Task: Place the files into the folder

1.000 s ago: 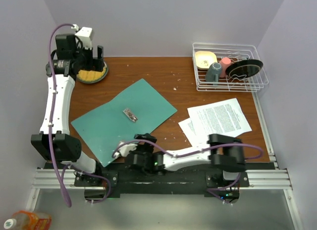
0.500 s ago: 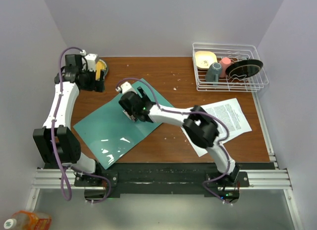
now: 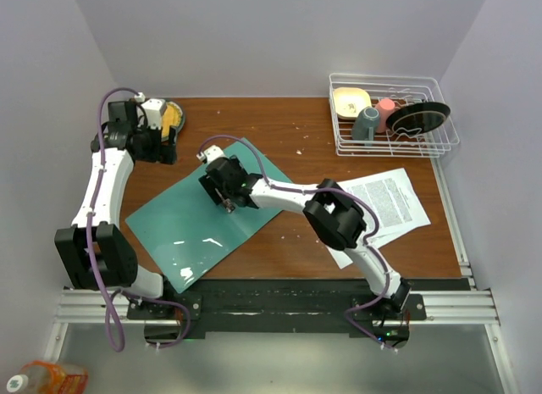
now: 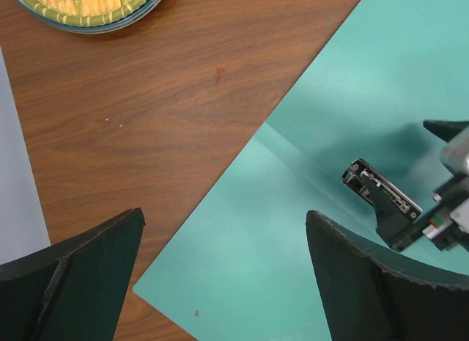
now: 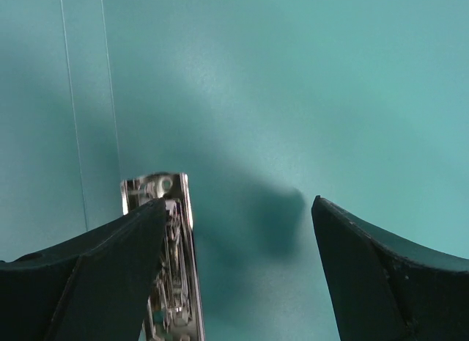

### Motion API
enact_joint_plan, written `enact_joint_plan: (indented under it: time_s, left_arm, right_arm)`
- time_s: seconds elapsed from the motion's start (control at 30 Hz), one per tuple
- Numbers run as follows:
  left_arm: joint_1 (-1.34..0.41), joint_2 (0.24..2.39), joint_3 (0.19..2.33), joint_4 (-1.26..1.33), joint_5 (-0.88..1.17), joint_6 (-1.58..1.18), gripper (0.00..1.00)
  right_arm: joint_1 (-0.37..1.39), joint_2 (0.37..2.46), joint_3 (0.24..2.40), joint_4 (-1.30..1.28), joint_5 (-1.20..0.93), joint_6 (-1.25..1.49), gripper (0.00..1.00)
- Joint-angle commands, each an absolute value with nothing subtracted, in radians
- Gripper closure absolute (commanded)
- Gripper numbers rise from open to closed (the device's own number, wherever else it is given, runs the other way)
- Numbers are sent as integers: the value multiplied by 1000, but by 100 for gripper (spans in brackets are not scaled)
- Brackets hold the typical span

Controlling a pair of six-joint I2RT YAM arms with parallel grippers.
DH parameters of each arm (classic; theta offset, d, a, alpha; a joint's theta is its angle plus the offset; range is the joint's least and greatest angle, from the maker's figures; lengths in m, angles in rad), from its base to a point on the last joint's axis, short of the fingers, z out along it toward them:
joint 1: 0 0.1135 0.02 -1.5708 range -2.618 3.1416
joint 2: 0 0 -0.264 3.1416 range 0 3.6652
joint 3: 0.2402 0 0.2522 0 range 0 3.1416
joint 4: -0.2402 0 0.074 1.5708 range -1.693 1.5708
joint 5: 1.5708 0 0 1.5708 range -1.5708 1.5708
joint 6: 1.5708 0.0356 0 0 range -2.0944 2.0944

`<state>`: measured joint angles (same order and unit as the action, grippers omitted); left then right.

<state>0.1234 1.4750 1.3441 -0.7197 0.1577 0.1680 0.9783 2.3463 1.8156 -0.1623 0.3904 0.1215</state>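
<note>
The teal folder (image 3: 182, 229) lies flat and slanted across the table's left half, with a small metal clip (image 5: 167, 268) on its middle. My right gripper (image 3: 227, 192) hovers low over that clip, jaws open. In the right wrist view the clip sits beside and partly behind the left finger (image 5: 88, 275), and part of the clip shows in the right gripper's (image 5: 238, 202) gap. My left gripper (image 3: 161, 144) hangs open over bare wood between the plate and the folder, nothing between the left gripper's (image 4: 225, 216) fingers. The files (image 3: 391, 199) lie at the right, partly under the right arm.
A woven yellow plate (image 3: 174, 114) sits at the back left corner, just behind the left gripper, also in the left wrist view (image 4: 88, 4). A white wire dish rack (image 3: 343, 144) with cups and plates stands at the back right. Walls close in on three sides.
My right arm swung from the table's near edge out over the folder's middle and settled above the clip. The left gripper came forward from the back corner toward the folder's far edge.
</note>
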Motion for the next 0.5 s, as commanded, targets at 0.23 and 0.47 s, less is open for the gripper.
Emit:
enact_joint_plan:
  time_s: [0.23,0.47]
  left_arm:
    - [129,1451,1350,-672,184,166,2]
    - [129,1447,1351,-670,179,169,2]
  right_arm:
    - [1000,2191,1686,-71,285,227,17]
    - [1029,2220,1680,-110,241,219,19]
